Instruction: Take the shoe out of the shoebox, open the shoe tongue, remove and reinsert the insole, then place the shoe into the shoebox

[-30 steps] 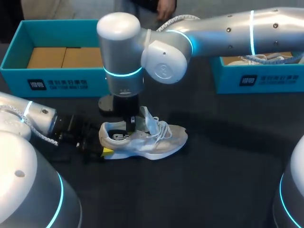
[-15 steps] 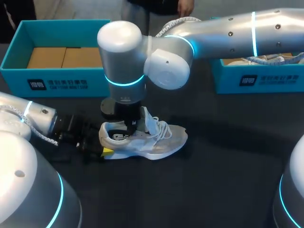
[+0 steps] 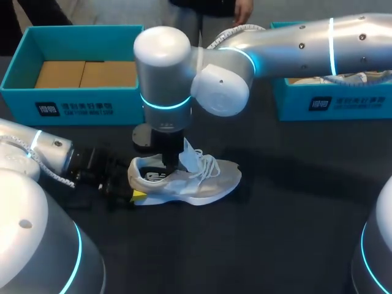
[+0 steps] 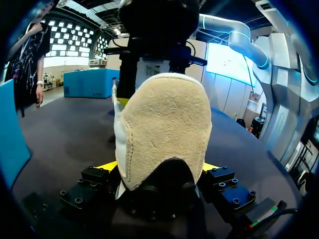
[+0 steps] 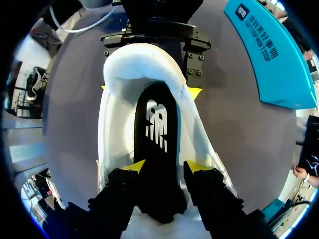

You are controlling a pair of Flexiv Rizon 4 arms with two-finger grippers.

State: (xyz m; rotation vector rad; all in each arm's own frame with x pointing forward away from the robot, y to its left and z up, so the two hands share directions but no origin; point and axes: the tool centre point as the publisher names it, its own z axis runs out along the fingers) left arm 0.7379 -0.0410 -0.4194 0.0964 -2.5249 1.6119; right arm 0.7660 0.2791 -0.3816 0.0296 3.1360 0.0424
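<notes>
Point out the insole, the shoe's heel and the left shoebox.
insole point(image 5: 157, 160): right wrist view, on its black surface near the logo.
shoe point(image 4: 167, 124): left wrist view, on its tan heel.
left shoebox point(image 3: 73, 109): head view, on its blue front wall.

Item: white shoe point(image 5: 112, 144), laid on dark bench point(image 5: 75, 99), opening upward. Black insole point(image 5: 155, 124) with white logo seated inside. Right hand point(image 5: 164, 167) lowered into the opening, fingers spread, insole between them. Heel gripped on both sides by left hand point(image 5: 148, 89). Teal shoebox point(image 5: 269, 55) set nearby.
</notes>
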